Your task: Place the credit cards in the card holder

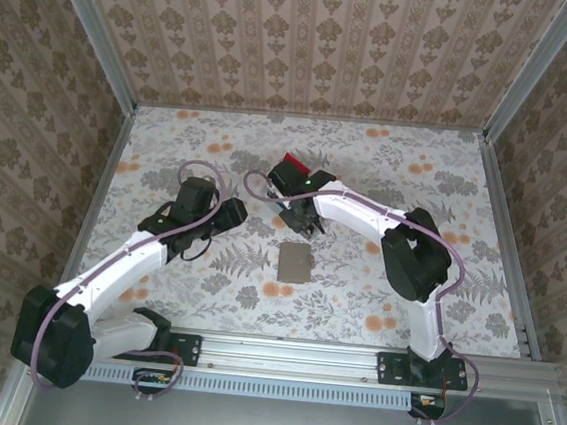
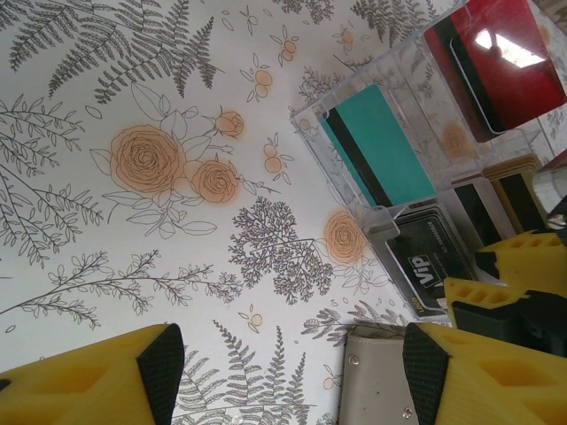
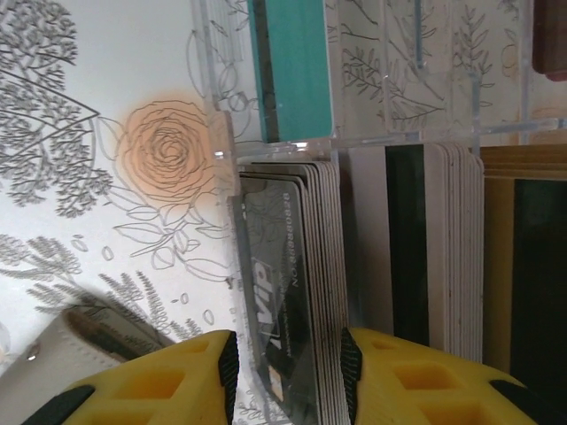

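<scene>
Jaws spread on left gripper [image 2: 292, 365]; right gripper [image 3: 288, 359] straddles grey cards [image 3: 292, 266], grip unclear.

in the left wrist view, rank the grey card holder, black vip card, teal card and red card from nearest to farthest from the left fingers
Measured from the left fingers:
1. Grey card holder, at the bottom edge, lying between them.
2. Black vip card, just above it, right of centre.
3. Teal card, further up.
4. Red card, in the top right corner.
</scene>
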Tool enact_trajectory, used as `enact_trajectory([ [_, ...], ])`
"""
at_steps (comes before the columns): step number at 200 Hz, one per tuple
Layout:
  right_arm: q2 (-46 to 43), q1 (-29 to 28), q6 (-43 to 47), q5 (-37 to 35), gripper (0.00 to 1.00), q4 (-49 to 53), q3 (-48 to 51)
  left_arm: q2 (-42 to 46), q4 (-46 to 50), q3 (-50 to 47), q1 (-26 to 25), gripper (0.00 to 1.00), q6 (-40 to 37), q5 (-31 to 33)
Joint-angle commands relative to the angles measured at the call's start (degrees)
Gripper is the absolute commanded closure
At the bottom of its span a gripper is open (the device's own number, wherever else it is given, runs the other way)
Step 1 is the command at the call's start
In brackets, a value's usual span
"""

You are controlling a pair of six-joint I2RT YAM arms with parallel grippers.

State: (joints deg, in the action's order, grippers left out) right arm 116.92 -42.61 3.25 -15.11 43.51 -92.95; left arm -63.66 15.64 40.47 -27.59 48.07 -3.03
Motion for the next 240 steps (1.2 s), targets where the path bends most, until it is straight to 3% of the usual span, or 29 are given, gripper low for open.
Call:
enact_trajectory([
  [1, 1.7, -0.9, 1.3, -6.6, 0.61, -1.2, 1.2, 1.3, -1.0, -0.5, 0.6, 0.30, 1.0, 0.8],
  [92, 1.3, -2.3, 2.7, -14.6, 0.65, -5.8, 4.0, 1.2, -1.2, -0.8, 0.8, 0.30, 1.6, 0.9],
  [240, -2.2, -2.1, 3.1, -16.5, 0.70, -8.0, 5.1, 1.0, -1.4, -0.6, 0.8, 0.30, 1.8, 0.7],
])
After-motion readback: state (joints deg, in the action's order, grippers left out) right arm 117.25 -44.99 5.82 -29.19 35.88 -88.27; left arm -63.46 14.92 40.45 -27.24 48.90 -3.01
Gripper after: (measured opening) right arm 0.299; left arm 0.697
